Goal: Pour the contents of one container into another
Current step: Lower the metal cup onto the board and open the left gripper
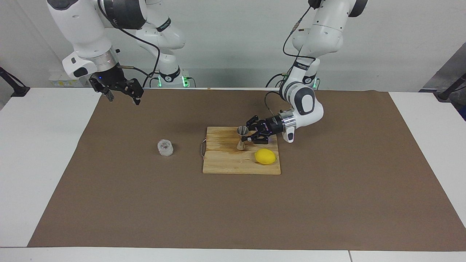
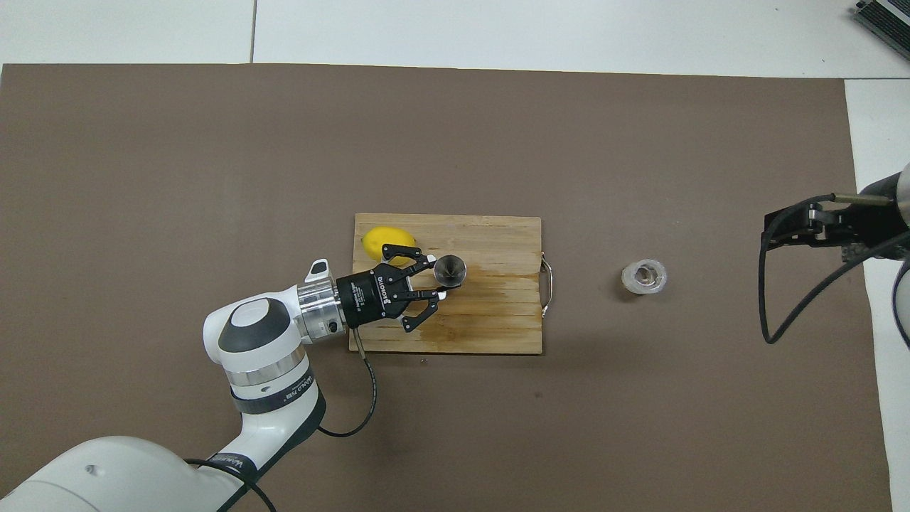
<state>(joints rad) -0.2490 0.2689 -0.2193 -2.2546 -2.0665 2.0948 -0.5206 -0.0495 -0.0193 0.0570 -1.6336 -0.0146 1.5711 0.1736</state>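
Steel jigger [image 1: 241,137], hourglass form: upright over the wooden board [image 1: 225,165], clamped at its waist by the left gripper [image 1: 248,136], which reaches in level from the left arm's end. Lemon [image 1: 265,156] on the board, just beside the gripper. Clear cup [image 1: 165,147] on the brown mat [image 1: 327,203], well apart toward the right arm's end. Right gripper [image 1: 122,96]: waits aloft over the mat's edge, fingers apart, empty.

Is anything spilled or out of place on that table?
Yes: a darker, wet-looking patch stains the wooden cutting board, spreading around where the left gripper holds the steel jigger upright. The lemon and clear cup look undisturbed.
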